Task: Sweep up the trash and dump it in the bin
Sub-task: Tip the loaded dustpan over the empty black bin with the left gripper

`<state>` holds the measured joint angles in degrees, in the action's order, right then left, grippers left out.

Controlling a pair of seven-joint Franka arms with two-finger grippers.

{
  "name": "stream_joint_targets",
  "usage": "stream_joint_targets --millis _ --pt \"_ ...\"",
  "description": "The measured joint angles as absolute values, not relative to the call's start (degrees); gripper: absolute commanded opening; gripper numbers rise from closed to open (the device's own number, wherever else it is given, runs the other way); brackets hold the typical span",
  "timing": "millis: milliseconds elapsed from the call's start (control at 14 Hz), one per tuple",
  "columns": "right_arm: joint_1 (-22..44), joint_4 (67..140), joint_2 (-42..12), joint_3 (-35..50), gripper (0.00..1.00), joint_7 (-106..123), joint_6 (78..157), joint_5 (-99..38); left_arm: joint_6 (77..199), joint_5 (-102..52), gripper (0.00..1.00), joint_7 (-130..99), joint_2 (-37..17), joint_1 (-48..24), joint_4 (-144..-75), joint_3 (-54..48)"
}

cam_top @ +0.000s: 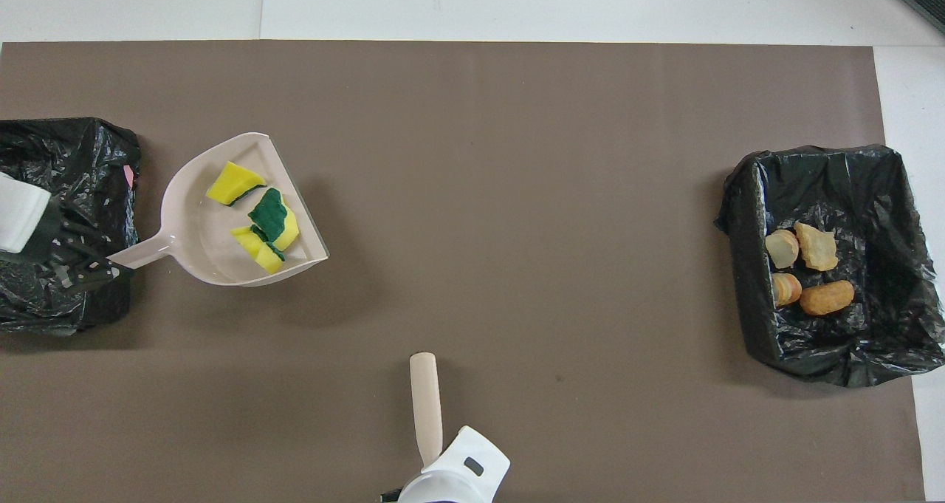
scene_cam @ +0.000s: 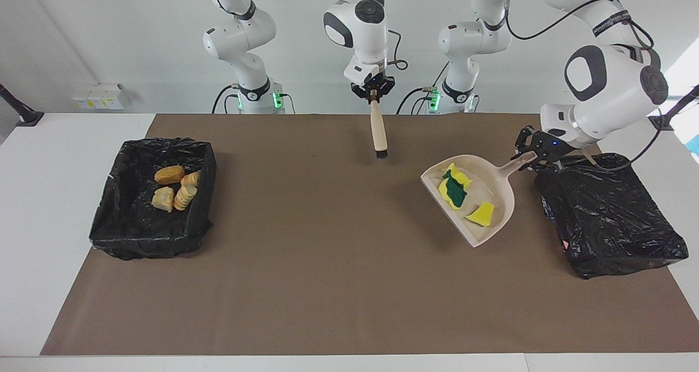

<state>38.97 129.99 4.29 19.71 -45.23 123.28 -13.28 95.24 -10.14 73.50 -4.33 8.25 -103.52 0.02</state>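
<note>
My left hand grips the dustpan handle beside the black bin, sponge scraps aboard; I'd keep it level, then tip over the bin. Right hand clamps the brush.

The left gripper is up in the air, over the table near the left arm's end. Its fingers are pinched tight on a handle. The right gripper is up too, over the robots' edge of the table, pointing down, fingers squeezed shut.
</note>
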Motion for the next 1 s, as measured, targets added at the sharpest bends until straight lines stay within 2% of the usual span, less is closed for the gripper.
stream_joint_targets --millis 143,215,286,358,429,644,1002 --pt "41.2 130.3 1.7 19.7 0.00 -49.0 125.3 -9.8 94.9 -9.9 0.00 79.6 -4.3 12.7 -101.3 0.1" --pt "42.1 130.3 0.4 19.7 0.04 -51.6 126.1 -8.5 94.8 -9.8 0.00 82.8 -4.3 15.1 -100.2 0.1" --pt "42.6 130.3 -0.4 19.7 0.19 -54.1 126.5 -7.5 94.8 -9.5 0.00 86.2 -4.4 17.4 -99.3 0.1" --pt "42.7 130.1 -0.8 19.7 0.48 -55.9 126.7 -7.2 94.8 -8.4 0.00 89.9 -4.7 19.6 -98.4 0.1" --pt "42.7 130.0 -0.8 19.6 0.99 -56.5 126.7 -7.1 94.9 -6.8 0.00 93.6 -5.3 21.3 -97.1 0.2" --pt "42.6 128.4 -0.8 19.5 1.00 -56.7 125.0 -5.6 94.0 -2.5 0.00 100.3 -9.5 24.5 -89.4 0.2" --pt "37.7 118.7 -0.8 19.1 1.00 -53.0 112.5 -4.2 91.4 2.5 0.00 107.3 -16.2 30.1 -78.7 0.3"
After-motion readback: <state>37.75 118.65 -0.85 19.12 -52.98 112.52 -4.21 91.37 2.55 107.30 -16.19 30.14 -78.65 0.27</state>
